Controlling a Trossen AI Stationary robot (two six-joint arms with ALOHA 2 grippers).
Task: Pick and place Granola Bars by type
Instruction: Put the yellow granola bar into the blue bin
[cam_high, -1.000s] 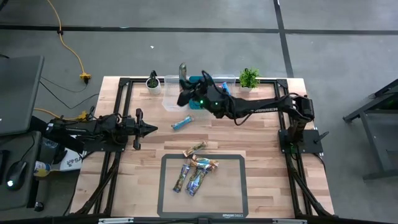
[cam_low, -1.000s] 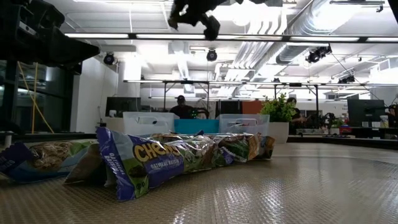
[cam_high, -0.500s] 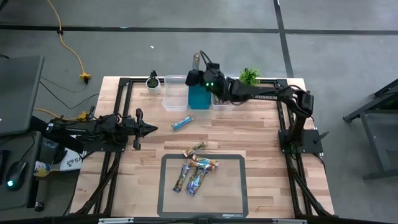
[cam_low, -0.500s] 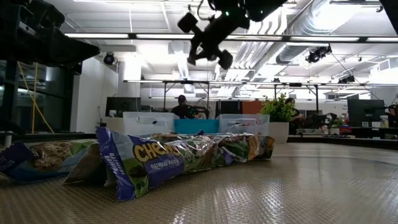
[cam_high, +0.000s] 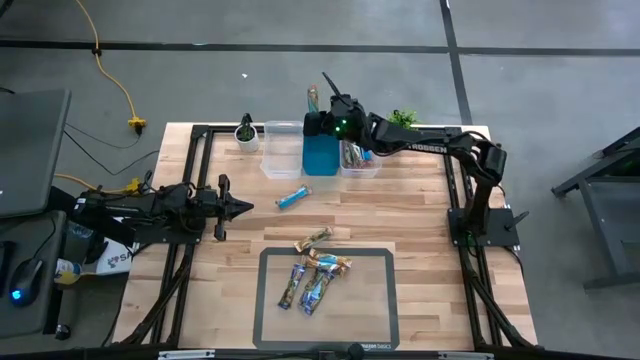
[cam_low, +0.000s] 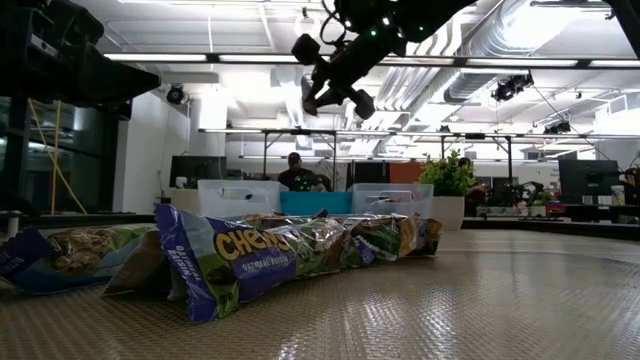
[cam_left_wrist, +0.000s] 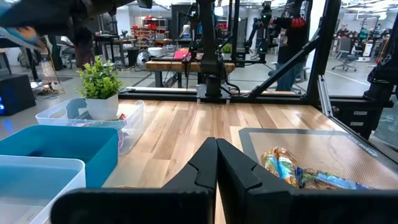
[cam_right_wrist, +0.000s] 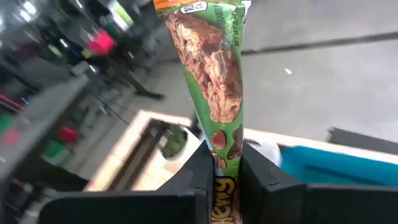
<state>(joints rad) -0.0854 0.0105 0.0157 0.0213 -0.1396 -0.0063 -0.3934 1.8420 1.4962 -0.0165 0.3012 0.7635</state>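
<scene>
My right gripper hangs high over the far end of the blue bin, shut on a green granola bar that sticks out past the table's far edge. One blue bar lies flat on the wood. Another bar lies at the far rim of the dark mat, and several bars lie in a heap on it. My left gripper waits shut and level at the table's left, touching nothing. My right gripper pinches the green bar between its two fingers at the bar's near end. The bar runs on along the fingers and stands out beyond their tips. It is lifted clear, high above the bins, its free end pointing past the far edge.
A clear bin stands left of the blue one, and a clear bin with bars in it stands right of it. Two small potted plants stand at the far edge. Bare wood lies between the bins and the mat.
My right gripper has swung with the green bar from above the left clear bin toward the table's far edge and a little to the right, sinking slightly and turning, so the bar now points out past the far edge. It has stayed shut on the bar.
</scene>
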